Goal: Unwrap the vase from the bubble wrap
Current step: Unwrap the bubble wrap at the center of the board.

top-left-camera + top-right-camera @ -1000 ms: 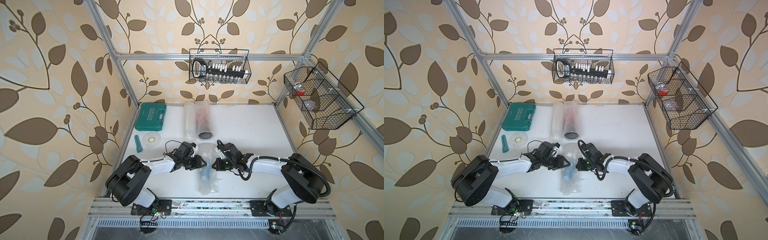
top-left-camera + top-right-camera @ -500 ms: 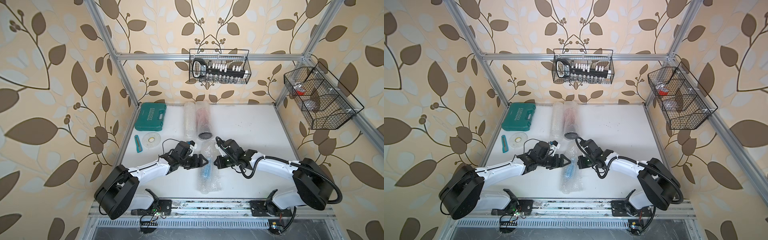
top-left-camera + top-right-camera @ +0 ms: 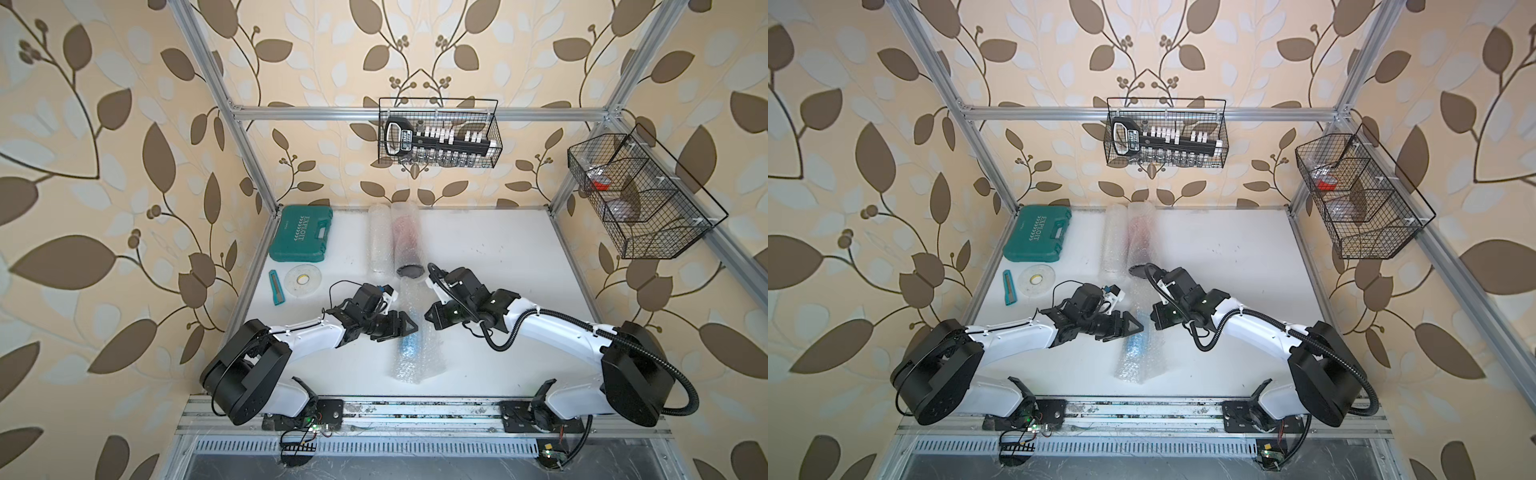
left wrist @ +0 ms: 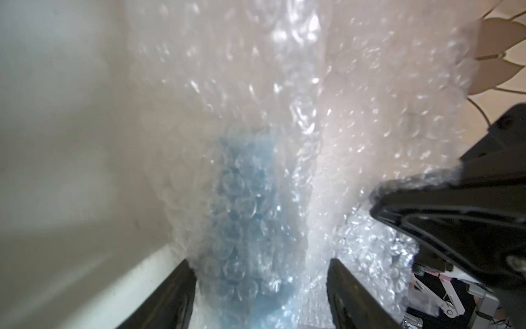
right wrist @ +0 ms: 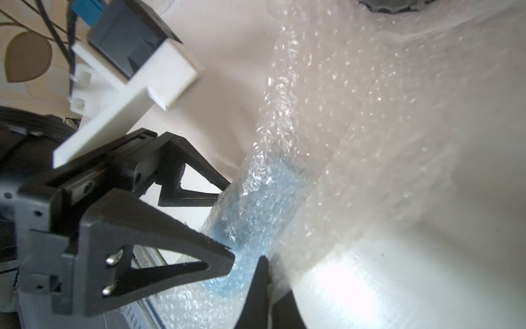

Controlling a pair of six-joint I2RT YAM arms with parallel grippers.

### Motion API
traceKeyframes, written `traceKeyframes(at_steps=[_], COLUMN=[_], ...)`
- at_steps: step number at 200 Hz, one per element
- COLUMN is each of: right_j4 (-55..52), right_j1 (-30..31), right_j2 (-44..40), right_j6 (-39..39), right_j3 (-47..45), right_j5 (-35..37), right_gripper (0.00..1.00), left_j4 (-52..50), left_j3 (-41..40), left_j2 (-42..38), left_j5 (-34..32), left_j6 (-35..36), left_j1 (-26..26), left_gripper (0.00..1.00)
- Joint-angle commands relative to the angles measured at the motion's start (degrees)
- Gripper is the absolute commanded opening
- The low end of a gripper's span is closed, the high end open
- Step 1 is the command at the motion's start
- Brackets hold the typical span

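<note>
Mid-peel, the right end effector [image 3: 429, 323] pinched a flap of bubble wrap [image 4: 341, 114]. The left end effector [image 4: 259, 260], spread astride the blue vase [image 4: 244, 199], would need to clamp next.

Bright, even light over the white tabletop [image 3: 478, 257] in both top views, shadows soft, straight rails bowing at the edges. Wrist views are blurry: clear, whitish bubble wrap [image 4: 270, 85] smeared and glinting, and white glare blooms in the right wrist view.
</note>
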Motion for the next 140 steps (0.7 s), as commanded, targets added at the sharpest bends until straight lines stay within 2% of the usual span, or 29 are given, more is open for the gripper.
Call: traceKeyframes(at_steps=[1,47,62,85,104,122,140], right_j4=[-2.3,-6.0,-6.8,-7.7,-8.0,-8.3,-8.8], right_j1=[-0.1,-0.1,-0.1,-0.1,-0.1,-0.1,0.0], right_j2=[-1.2,-2.2,-2.5,-3.1,-3.3,-3.7,-4.5], right_j6=[-2.2,-5.0,-5.6,-6.1,-6.2,-6.2,-6.2], right_j3=[2.6,5.9,6.8,8.1,8.6,8.7,8.8], right_j5=[0.5,2.7,3.6,4.5,4.6,4.9,5.8], right_gripper=[0.0,0.0,0.0,0.0,0.0,0.0,0.0], left_j4=[-6.6,-13.1,-13.1,-8.7,-6.3,-5.7,-8.5], left_j3=[1.6,3.0,3.3,2.7,2.2,2.0,2.5], left_j2=[-2.4,-4.6,-4.1,-2.7,-1.6,-1.6,-2.3], left_j5=[-4.4,-10.0,-8.8,-2.7,-0.4,-0.6,-4.0], left_j6=[2.2,4.6,5.1,4.3,2.9,2.1,2.5], left_j1=[-0.5,-0.5,-0.6,-0.7,-0.9,-0.8,-0.9], left_gripper=[0.78,0.82,0.82,0.81,0.79,0.79,0.82])
